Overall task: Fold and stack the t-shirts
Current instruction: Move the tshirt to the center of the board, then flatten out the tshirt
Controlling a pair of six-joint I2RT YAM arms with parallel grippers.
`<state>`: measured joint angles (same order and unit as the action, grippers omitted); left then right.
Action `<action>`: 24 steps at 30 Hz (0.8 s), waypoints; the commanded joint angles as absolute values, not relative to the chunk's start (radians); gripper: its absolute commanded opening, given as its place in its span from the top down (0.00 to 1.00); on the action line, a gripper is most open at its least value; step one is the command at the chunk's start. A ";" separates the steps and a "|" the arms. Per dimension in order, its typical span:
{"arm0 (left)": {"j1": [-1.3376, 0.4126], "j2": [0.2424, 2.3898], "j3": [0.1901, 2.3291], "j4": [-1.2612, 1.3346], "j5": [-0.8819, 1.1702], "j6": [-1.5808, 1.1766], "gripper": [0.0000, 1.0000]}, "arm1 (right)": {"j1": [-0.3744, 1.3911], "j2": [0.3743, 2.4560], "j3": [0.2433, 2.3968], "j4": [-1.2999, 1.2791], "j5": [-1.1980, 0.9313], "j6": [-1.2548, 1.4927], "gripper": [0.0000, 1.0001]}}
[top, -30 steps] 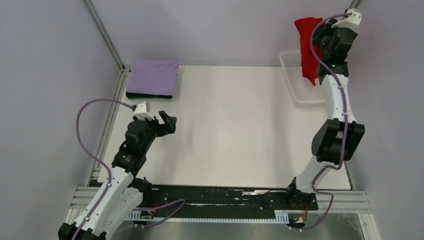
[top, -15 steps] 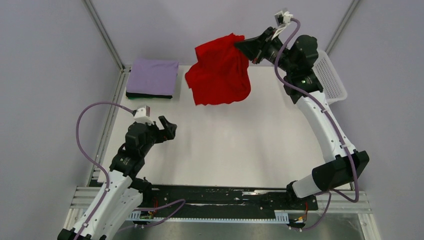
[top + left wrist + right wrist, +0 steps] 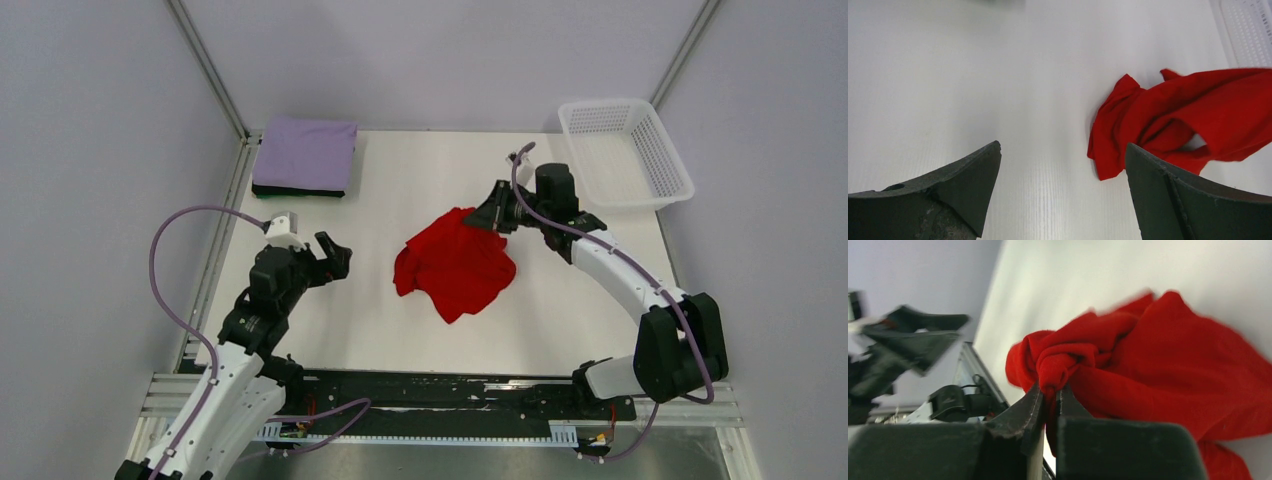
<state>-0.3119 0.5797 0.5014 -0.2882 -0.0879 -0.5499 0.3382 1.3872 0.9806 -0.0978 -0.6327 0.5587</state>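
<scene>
The lavender t-shirt (image 3: pixel 306 150) lies folded atop the dark t-shirt (image 3: pixel 298 189) at the far-left corner of the table (image 3: pixel 420 335); the red t-shirt (image 3: pixel 455 265) sits crumpled mid-table, yet to be folded and stacked, pinched by the right gripper (image 3: pixel 497 216); the left gripper (image 3: pixel 337 252) gapes empty.

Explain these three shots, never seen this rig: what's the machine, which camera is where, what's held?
Two robot arms bolted at the table's near edge. The overhead picture looks down from behind them; the other two come from wrist cameras, so the dark wedges are each arm's own fingers. The right gripper is shut on a bunch of the crumpled red t-shirt, the rest lying on the table. The left gripper is open and empty. Far left: a folded lavender t-shirt on a dark one. Far right: a white basket.
</scene>
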 commanded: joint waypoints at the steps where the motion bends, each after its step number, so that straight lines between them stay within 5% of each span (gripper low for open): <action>1: -0.311 0.607 0.507 -0.248 -0.087 -0.571 0.00 | 0.316 1.369 0.914 -0.244 -0.307 0.571 0.83; 3: -0.311 0.629 0.509 -0.246 -0.078 -0.574 0.00 | 0.314 1.361 0.922 -0.322 -0.142 0.568 0.72; 5: -0.311 0.653 0.516 -0.254 -0.071 -0.581 0.00 | 0.313 1.330 0.934 -0.389 0.044 0.606 0.29; 7: -0.311 0.678 0.522 -0.256 -0.064 -0.590 0.00 | 0.314 1.279 0.938 -0.438 0.192 0.634 0.03; 12: -0.311 0.768 0.526 -0.218 0.040 -0.607 0.00 | 0.314 1.120 0.890 -0.455 0.275 0.644 0.00; 24: -0.356 1.138 0.531 0.081 0.347 -0.592 0.00 | 0.425 0.901 0.661 -0.349 -0.121 0.661 0.00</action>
